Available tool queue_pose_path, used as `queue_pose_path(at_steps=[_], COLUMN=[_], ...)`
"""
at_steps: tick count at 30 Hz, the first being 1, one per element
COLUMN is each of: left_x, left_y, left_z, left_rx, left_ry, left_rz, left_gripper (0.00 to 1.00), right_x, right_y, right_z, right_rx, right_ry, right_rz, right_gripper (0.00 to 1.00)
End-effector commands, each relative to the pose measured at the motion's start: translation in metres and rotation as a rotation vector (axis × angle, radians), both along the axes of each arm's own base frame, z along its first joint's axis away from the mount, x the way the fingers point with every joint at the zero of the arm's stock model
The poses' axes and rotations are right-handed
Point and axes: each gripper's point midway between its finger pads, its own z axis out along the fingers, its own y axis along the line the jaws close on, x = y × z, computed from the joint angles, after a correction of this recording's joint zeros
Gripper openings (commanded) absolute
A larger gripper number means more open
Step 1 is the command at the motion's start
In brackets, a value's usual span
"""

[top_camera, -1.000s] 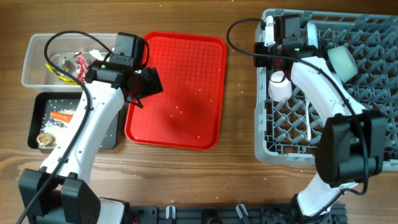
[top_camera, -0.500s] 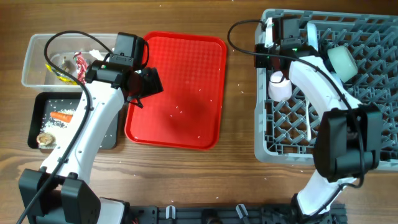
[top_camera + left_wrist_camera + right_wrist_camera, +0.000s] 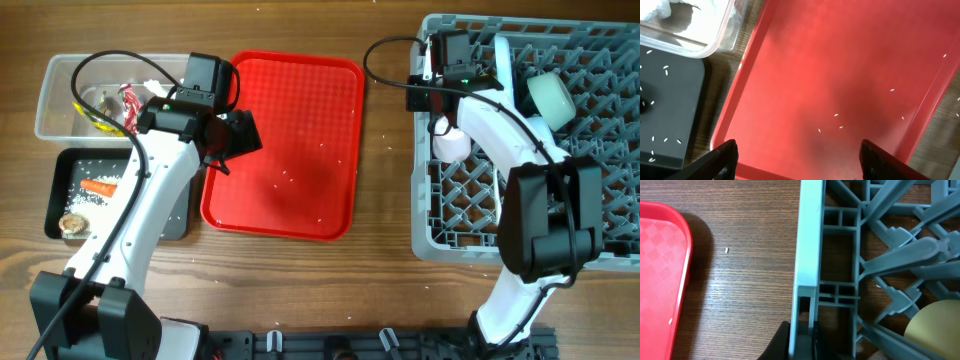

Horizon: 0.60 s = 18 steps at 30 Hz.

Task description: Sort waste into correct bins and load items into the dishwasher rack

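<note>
Bench lies bare between red tray and dishwasher rack; right tool pinches rack rim, left tool gapes wide.

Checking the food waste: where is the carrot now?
Overhead view, far left: the carrot lies in the black tray, among rice grains, near the brown lump.

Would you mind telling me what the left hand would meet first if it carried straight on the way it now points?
Most likely the flat red plastic tray: the open left hand points down at its floor, near a few white rice grains. Nothing shows in between, though depth is unclear.
</note>
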Motion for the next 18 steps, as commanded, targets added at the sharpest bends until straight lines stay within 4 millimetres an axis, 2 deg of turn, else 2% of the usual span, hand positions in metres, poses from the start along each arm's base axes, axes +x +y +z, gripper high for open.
queue_pose_path(at_steps=[1,6,9,18], left_x=[0.0,-0.001,-0.001,-0.001], left_y=[0.002,0.002,0.002,0.003], left_z=[0.007,0.006,0.006,0.006], left_rx=[0.005,0.006,0.006,0.006], left_ry=[-0.019,-0.017,-0.016,-0.016], left_rz=[0.013,0.013,0.013,0.013], left_gripper=[0.78,0.78,0.78,0.78], right_x=[0.004,0.006,0.007,0.023], right_y=[0.051,0.07,0.07,0.07], right_z=[0.004,0.008,0.008,0.022], right_rx=[0.02,-0.016,-0.018,0.071], right_ry=[-0.05,-0.088,-0.094,-0.166], right_rz=[0.2,0.23,0.231,0.087], right_gripper=[0.04,0.04,0.04,0.04])
